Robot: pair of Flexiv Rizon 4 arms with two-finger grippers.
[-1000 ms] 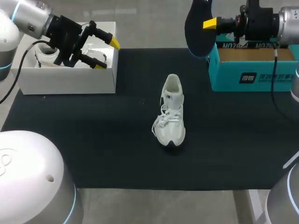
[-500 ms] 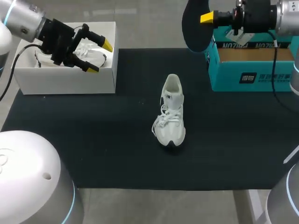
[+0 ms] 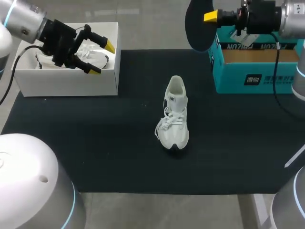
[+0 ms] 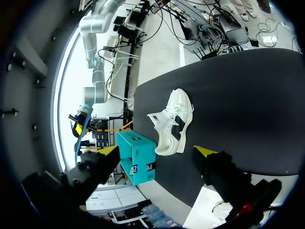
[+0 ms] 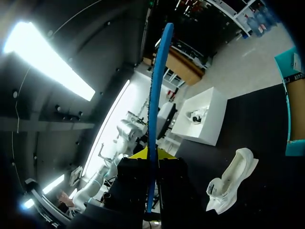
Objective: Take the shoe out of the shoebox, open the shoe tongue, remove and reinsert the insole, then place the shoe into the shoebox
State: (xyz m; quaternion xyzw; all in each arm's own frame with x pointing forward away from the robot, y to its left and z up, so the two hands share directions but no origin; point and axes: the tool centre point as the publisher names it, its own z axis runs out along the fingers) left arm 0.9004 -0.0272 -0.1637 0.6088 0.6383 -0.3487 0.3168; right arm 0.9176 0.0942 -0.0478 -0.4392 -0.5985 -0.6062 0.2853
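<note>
Lying in the middle of the black mat (image 3: 95, 143), the white shoe (image 3: 173, 117) is resting with open mat all around it. Two boxes are sitting at the far edge, a white shoebox (image 3: 66, 83) on the left and a teal box (image 3: 257, 74) on the right. A second shoe (image 3: 90, 51) is lying inside the white shoebox. The left gripper (image 3: 102, 58) is hanging over it, fingers spread wide, holding nothing. The right gripper (image 3: 210, 18) is pinching the one insole (image 3: 199, 26) high up. The head view is showing its wide dark face, and the right wrist view is showing only its thin blue edge.
</note>
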